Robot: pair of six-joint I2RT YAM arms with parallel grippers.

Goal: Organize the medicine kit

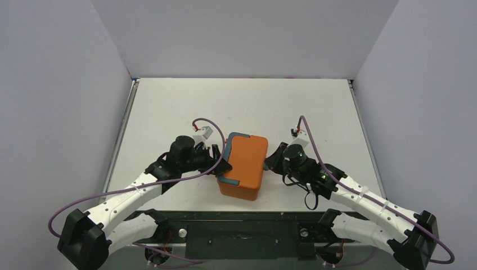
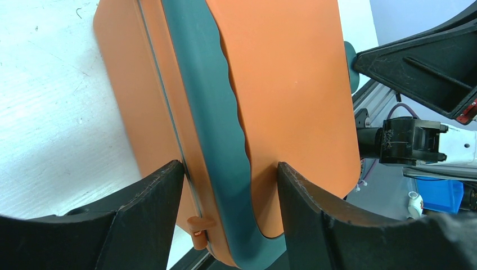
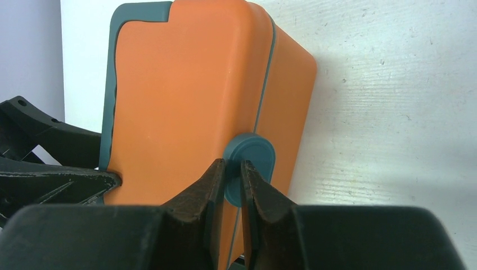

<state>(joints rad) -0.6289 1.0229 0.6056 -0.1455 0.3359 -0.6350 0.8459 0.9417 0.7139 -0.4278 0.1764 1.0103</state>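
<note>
The medicine kit, an orange box with its lid down, lies in the middle of the table between both arms. A teal handle runs along its left edge. My left gripper straddles that edge: one finger rests against the side wall at the seam, the other on the lid top, and both touch the box. In the top view the left gripper is at the kit's left side and my right gripper at its right side. The right gripper has its tips at the oval teal latch, jaws a narrow slit apart.
The white table is closed in by grey walls at the back and on both sides. A black metal frame runs along the near edge, just in front of the kit. The right arm shows beyond the kit in the left wrist view.
</note>
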